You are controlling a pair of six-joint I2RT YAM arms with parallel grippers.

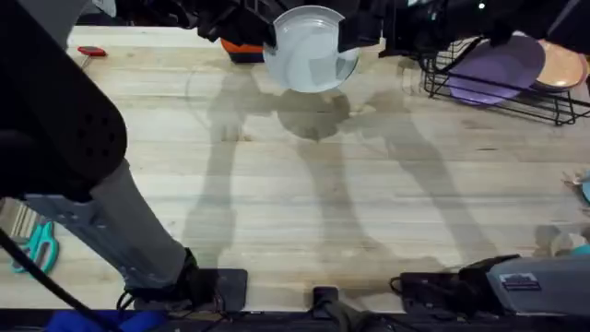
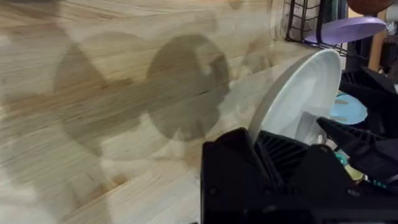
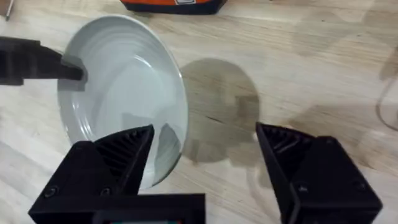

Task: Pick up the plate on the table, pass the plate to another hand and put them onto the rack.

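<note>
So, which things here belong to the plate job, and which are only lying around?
Belong to the job:
- plate, held above the table
- left gripper, on the plate's rim
- right gripper, open beside the plate
- rack

Lying about:
- purple plate
- peach plate
- scissors

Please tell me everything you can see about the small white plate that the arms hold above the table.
The plate is small, round and plain, white to pale grey, with a shallow raised rim and faint rings inside; it looks like ceramic. It hangs tilted in the air above the table, casting a round shadow there. The left gripper pinches its rim. The right gripper is open, one finger before the plate's face; whether it touches is unclear.
</note>
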